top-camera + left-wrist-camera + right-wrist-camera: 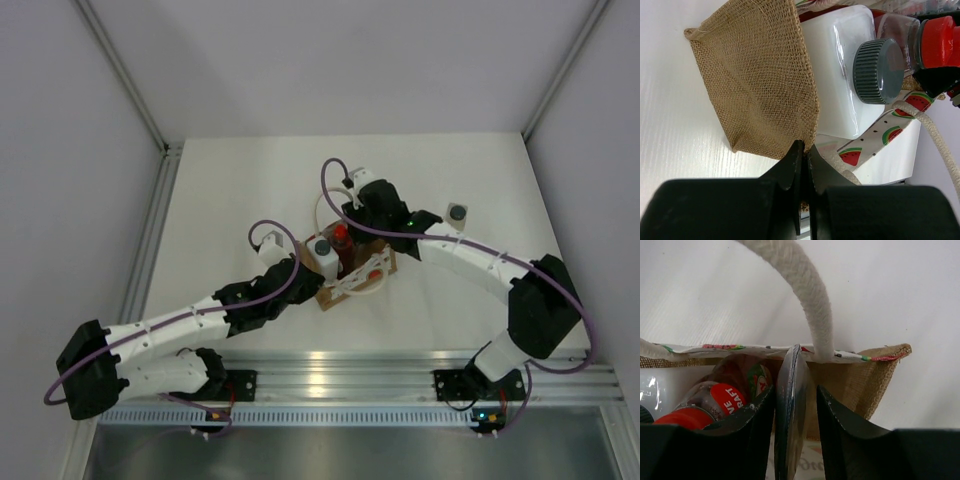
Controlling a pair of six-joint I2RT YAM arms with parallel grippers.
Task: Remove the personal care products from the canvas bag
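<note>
The canvas bag [760, 85] stands near the middle of the table [240, 190]. It is coarse, open-weave burlap with a watermelon-print trim [890, 131] and a thick braided rope handle [812, 300]. The cloth looks soft and light, so I judge it will sag or lift with whatever is pulled out unless it is pinned down.

The left claw [805, 149] is closed tight on the bag's rim, which suits that job. Inside the bag, the white bottle with grey cap [835, 75] is a glossy, squarish block with rounded corners. Its walls look slippery, and the ribbed cap or the neck below it seems the surer hold. The red bottle [937, 42] beside it is round and smooth-labelled, with a ridged red cap. A clear bottle with dark cap [458, 213] stands outside on the table, well apart from the bag.

The right claw [795, 390] reaches into the bag's far end. Its jaws are a little apart, astride a thin, flat, shiny item [790, 430]. This may be a tube seen edge-on, though I cannot tell, nor whether it is actually pinched. Something that thin would likely flex, so it should be gripped across its flat faces.
</note>
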